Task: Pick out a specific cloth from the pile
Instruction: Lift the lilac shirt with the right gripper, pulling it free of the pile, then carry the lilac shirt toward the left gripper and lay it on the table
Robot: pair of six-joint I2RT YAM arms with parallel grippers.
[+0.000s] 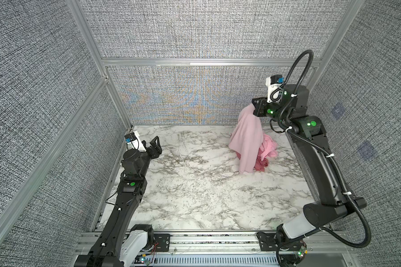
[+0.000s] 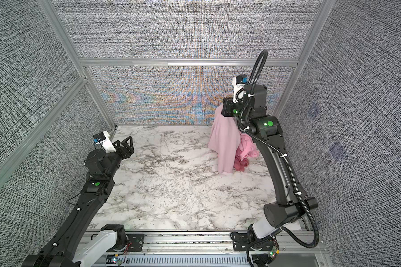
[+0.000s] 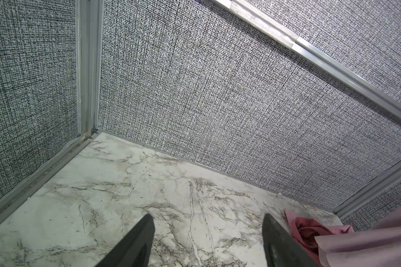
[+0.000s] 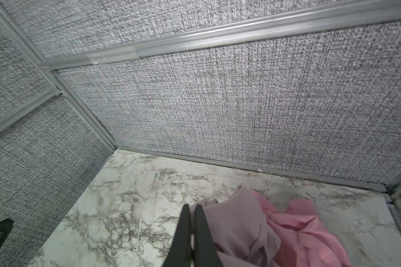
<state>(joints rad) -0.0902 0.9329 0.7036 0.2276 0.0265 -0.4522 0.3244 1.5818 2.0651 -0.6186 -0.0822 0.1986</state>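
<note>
While the marble table (image 1: 194,189) is lying mostly bare, the work is all happening at its far right corner. The cloth (image 1: 248,138) (the pale mauve one) is hanging in a long drape from the right gripper (image 1: 253,106), and its lower hem is seemingly brushing the marble just beside the pile (image 1: 267,152). Whether the hem is resting there or just clearing it, I cannot tell. The bright pink cloth (image 1: 269,145) and the dark rose cloth (image 1: 260,164) are sitting crumpled behind the drape, touching it.

In the right wrist view the right gripper (image 4: 192,209) is showing its jaws pressed fully together on a top fold of the mauve fabric. The left gripper (image 1: 156,141) is waiting well apart at the far left, jaws spread wide and holding nothing.

To do this lift well, I judge the right arm should be rising straight up until the hem is clearing the heap, then carrying sideways over open marble — slowly, since soft fabric may be dragging a neighbour along.
</note>
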